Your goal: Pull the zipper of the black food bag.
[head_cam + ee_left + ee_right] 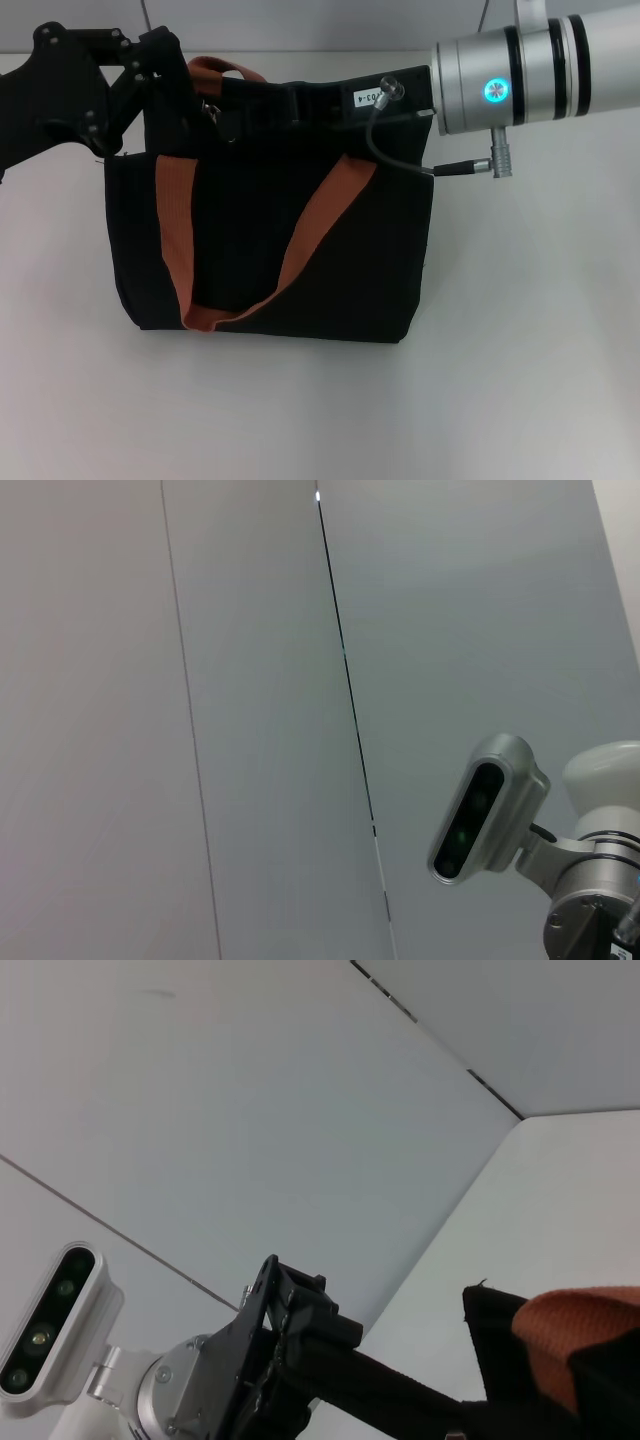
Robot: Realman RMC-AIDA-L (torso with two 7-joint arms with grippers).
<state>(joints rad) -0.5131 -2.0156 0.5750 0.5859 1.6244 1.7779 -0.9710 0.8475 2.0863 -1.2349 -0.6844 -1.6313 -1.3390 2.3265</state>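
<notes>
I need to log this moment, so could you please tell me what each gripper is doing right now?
Left gripper: at the top left corner of the boxy black fabric food bag; holding it.
Right gripper: closed on the bag near its top edge.

Your head view looks down on the bag (270, 240) from the front. Both wrist views face upward at wall panels; the right one shares the bag's corner (560, 1360).

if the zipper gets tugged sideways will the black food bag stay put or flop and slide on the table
The black food bag looks like soft fabric, so its top edge probably gives before the zip runs. It stands boxy and upright on a smooth white table, so it may slide rather than tip. The left end effector sits at its upper left corner, which could brace it.
</notes>
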